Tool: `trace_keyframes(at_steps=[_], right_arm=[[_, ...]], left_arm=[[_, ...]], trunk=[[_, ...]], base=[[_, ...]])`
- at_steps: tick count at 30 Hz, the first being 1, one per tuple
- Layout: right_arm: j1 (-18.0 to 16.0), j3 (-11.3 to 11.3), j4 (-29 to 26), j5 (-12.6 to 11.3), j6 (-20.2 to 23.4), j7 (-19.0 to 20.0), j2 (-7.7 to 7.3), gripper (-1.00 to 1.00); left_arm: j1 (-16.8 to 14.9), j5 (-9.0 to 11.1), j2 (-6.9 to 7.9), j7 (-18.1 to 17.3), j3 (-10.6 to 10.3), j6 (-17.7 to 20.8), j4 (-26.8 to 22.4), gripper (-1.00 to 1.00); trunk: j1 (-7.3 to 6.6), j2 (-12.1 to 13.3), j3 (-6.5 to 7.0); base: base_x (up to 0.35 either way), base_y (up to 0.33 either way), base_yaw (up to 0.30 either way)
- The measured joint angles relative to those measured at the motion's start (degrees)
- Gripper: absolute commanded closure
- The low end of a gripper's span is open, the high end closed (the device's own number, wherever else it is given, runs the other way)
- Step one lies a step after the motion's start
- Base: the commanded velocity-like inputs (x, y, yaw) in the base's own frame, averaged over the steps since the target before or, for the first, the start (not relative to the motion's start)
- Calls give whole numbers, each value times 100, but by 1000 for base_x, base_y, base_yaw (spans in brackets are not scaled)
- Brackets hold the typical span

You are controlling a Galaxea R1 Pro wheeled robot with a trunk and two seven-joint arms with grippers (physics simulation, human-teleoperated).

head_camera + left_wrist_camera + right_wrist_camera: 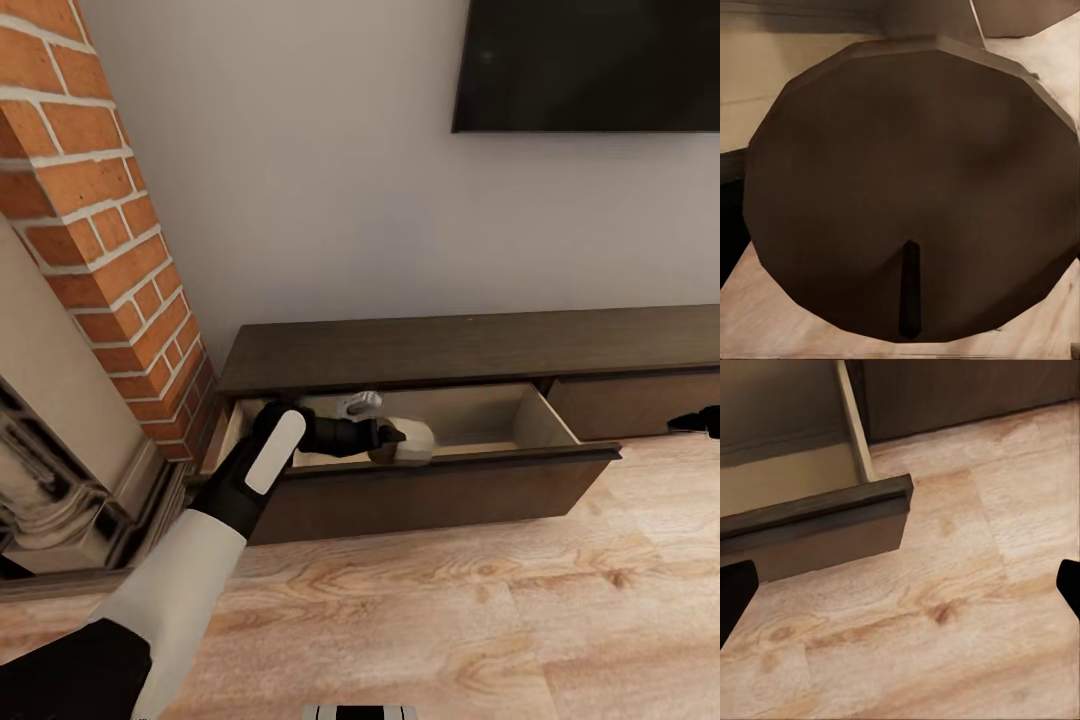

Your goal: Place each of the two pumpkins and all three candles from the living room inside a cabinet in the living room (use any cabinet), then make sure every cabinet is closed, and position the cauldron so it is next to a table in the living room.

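Note:
The long dark brown cabinet [470,350] stands against the wall with its left drawer [440,482] pulled out. My left arm reaches into that drawer, and my left gripper [388,437] is shut on a beige candle [415,441] lying low inside it. In the left wrist view the candle's round top [907,172] with its dark wick [910,289] is very close. My right gripper [700,420] hangs at the right edge, over the floor by the drawer's right corner [817,521]. In the right wrist view the right gripper [900,592] is open, holding nothing.
A brick fireplace column [100,230] stands just left of the cabinet. A dark TV [590,60] hangs on the wall above. The cabinet's neighbouring drawer front [640,400] is shut. Light wooden floor [450,620] stretches in front of the cabinet.

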Motion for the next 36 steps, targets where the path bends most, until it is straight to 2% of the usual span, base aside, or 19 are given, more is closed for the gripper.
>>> trace_keyframes(at_steps=[5,7,10,17,24,36], right_arm=[[-7,8,-453,292,-5,19,6,-100],[-7,5,-508,366,-7,24,9,-100],[-7,9,-549,422,-8,28,16,-100],[-7,35,-563,442,-8,29,26,-100],[-7,37,-564,445,-8,28,33,-100],[-6,37,-563,446,-8,27,35,-100]], left_arm=[[-75,-22,-16,189,6,1,151,100],[-228,14,-34,216,8,0,173,100],[-673,37,-59,239,17,-1,220,100],[-1176,41,-154,245,18,1,360,100],[-1229,170,-167,241,6,2,372,100],[-1235,189,-169,247,-4,2,373,100]], trunk=[[0,0,1],[-1,0,1],[-1,0,2],[-1,0,1],[0,0,0],[0,0,0]], base=[[0,0,0],[0,0,0],[0,0,0],[0,0,0],[0,0,0],[0,0,0]])
